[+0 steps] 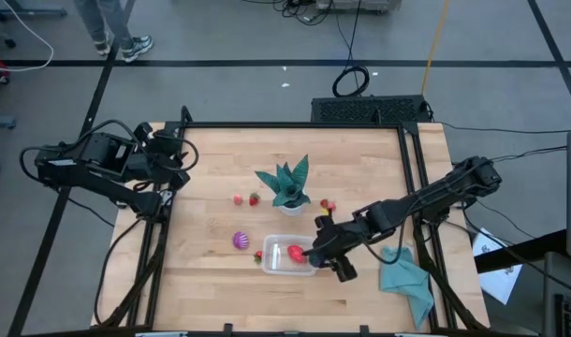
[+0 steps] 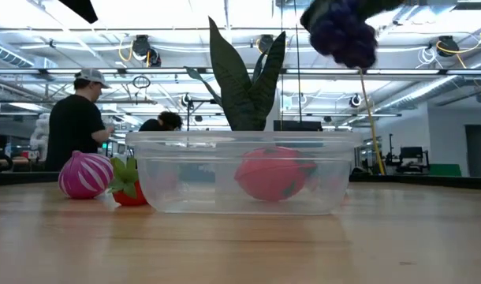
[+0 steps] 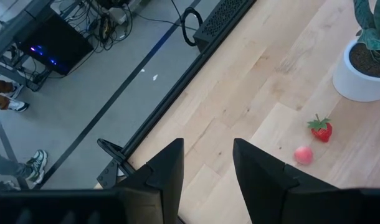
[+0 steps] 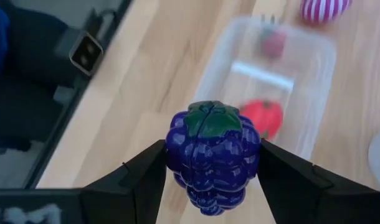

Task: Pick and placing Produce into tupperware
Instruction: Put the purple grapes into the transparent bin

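We find the right tool [image 4: 212,163] clenched on a dark purple grape bunch [image 4: 212,155], one finger pressed against each flank of the fruit, the green cap facing the wrist camera. In the low view the bunch [image 2: 344,33] hangs well above the surface, over the right-hand end of the clear container [image 2: 239,172]. From above, the right tool [image 1: 325,251] sits at that same end of the container [image 1: 287,255], near its rim rather than over its centre.

Our main concern is the release point. Because the bunch hangs near the end wall, we judge that a drop from here could strike the rim and bounce out onto the surface [image 1: 211,290]. The height adds to this: a light toy falling that far may rebound, or land on the large red fruit [image 4: 260,118] already inside and roll off it. The container looks light, so a tool descending against its wall could also push it along.

Outside the container, a strawberry [image 2: 128,188] lies touching its left wall, with a pink striped ball [image 2: 85,175] just beside that. Four more small pieces lie near the potted plant [image 1: 289,185]: a pink one [image 1: 237,198], a strawberry [image 1: 255,198], and another of each on the far side.

The left tool [image 3: 207,173] waits at the far left corner of the surface, fingers parted and holding nothing.
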`<state>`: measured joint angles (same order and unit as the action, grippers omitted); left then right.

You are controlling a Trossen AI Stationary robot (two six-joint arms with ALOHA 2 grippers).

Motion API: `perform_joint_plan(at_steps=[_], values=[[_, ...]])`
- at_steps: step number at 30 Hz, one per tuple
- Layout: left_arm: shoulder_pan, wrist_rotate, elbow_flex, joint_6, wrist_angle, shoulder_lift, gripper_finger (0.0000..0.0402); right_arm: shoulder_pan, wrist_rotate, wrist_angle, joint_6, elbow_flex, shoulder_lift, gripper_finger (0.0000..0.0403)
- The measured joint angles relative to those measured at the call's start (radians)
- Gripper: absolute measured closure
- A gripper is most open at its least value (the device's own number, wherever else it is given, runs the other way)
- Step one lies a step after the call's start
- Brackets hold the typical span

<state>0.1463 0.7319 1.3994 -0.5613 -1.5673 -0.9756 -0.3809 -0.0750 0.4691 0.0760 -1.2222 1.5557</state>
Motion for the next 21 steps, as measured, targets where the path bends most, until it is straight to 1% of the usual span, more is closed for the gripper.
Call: perform_joint_plan(at_steps=[7, 11, 13, 15, 21], values=[[0.000, 0.001, 0.000, 0.001, 0.000, -0.005, 0.0256, 0.020, 0.005, -0.157, -0.091, -0.001, 0.012, 0.0185], [0.000, 0.001, 0.000, 0.004, 0.000, -0.017, 0.0256, 0.044, 0.013, -0.240, -0.113, -0.002, 0.027, 0.0185], [0.000, 0.001, 0.000, 0.010, 0.001, -0.021, 0.0256, 0.050, 0.026, -0.250, -0.121, -0.001, 0.034, 0.0185], [0.000, 0.002, 0.000, 0.010, 0.000, -0.032, 0.0256, 0.060, 0.025, -0.296, -0.127, -0.007, 0.061, 0.0185], [-0.004, 0.021, 0.000, 0.016, 0.000, -0.055, 0.0256, 0.059, 0.021, -0.295, -0.153, -0.072, 0.157, 0.0185]])
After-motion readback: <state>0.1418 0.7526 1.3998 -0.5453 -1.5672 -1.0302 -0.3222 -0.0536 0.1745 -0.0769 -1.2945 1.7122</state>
